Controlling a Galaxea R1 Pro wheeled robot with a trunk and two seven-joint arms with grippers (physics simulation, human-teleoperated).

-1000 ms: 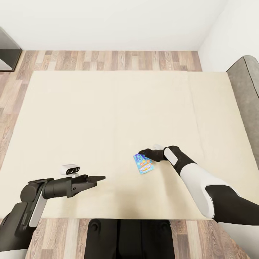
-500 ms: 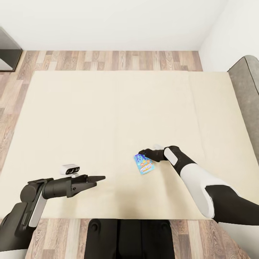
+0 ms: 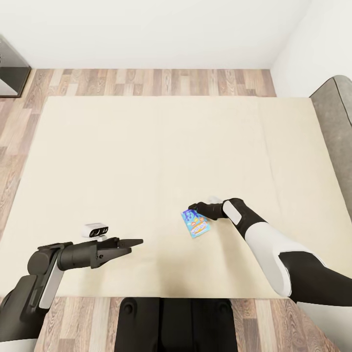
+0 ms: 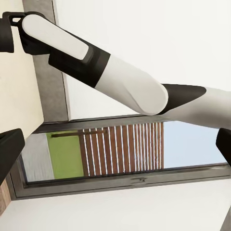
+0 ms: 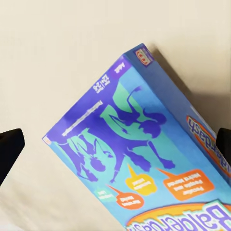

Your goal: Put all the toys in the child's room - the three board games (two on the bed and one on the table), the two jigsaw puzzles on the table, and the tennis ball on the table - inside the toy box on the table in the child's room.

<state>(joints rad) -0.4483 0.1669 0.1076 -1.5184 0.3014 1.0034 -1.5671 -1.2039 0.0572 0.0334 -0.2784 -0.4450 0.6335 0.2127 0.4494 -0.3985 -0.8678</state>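
A: Blue board game (image 3: 195, 223) lies on the cream bed (image 3: 146, 146), at five o'clock from its middle.

B: Is it gripped?

A: Not yet. The right gripper (image 3: 192, 208) is spread open at its far end; the left gripper (image 3: 134, 242) hangs open, empty. I judge boxing remains.

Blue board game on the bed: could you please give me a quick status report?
Right tool open, poised over the blue board game. Game flat on bed. Left tool idle, apart, open and empty. Nothing in the way.
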